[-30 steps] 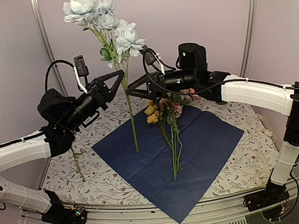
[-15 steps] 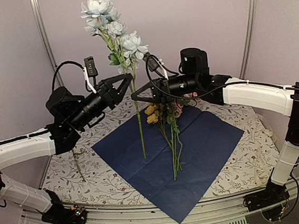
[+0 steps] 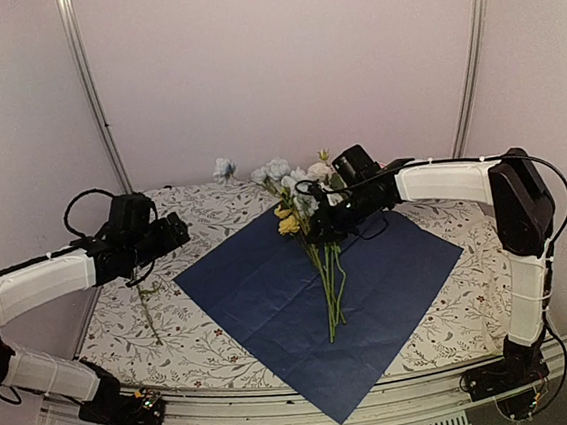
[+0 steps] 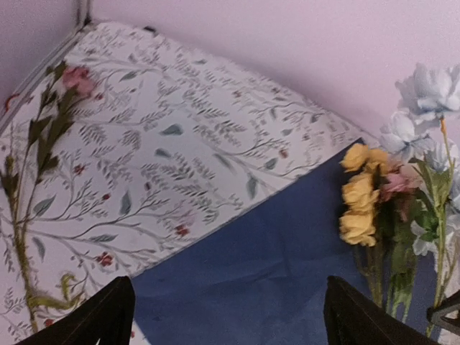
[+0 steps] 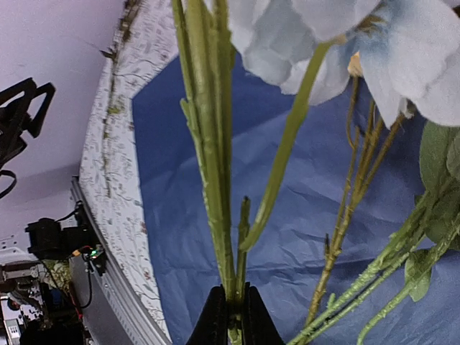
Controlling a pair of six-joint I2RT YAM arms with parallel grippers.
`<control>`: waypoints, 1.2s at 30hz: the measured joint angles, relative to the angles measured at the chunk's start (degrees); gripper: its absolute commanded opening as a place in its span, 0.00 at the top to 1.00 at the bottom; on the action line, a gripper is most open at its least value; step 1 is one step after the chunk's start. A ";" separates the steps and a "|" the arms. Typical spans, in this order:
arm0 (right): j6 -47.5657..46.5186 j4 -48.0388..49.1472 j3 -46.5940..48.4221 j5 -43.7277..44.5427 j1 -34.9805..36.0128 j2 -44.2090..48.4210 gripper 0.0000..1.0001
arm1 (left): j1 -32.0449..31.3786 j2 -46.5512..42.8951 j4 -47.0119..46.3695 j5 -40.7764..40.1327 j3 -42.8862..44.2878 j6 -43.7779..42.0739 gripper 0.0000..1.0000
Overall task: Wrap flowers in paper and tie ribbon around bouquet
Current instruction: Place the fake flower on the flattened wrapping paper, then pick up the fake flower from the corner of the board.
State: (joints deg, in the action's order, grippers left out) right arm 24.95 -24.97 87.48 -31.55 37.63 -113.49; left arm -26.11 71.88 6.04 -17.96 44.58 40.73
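Flowers (image 3: 308, 210) lay across the navy paper (image 3: 272, 304) on the leaf-printed surface (image 3: 206, 350), blooms toward the back wall. Right fingers (image 5: 215, 320) were clenched on a pale blue bloom's green stem (image 5: 215, 180), low over the bunch. Left fingers (image 4: 108, 320) stood spread wide and empty near the paper's left corner.

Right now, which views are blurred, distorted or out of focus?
Top external view: sharp and evenly lit, but the frame poles bow from lens distortion. Left wrist view: slightly soft all over. Right wrist view: the pale blue bloom near the lens is blurred; the paper is sharper.
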 measured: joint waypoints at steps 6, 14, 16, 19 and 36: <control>0.42 -4.59 0.35 5.14 0.22 -4.57 0.74 | 11.41 3.93 6.27 0.70 -5.46 3.85 0.07; 0.09 -5.86 1.36 7.10 0.22 -3.96 0.72 | 18.60 10.47 6.51 1.11 -7.34 7.56 0.10; -0.22 -6.47 1.36 7.32 0.24 -3.08 0.72 | 20.72 12.26 5.79 1.84 -7.72 8.22 0.17; -0.39 -7.13 1.38 7.45 0.24 -1.38 0.72 | 22.40 14.62 4.26 2.58 -8.33 8.70 0.37; -1.18 -7.85 1.42 7.06 0.24 4.79 0.69 | 24.06 16.96 -4.39 8.79 -10.01 8.98 1.00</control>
State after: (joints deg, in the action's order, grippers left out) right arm 23.77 -32.82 88.90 -24.49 37.87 -108.71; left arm -2.04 88.84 1.65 -9.17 34.57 49.71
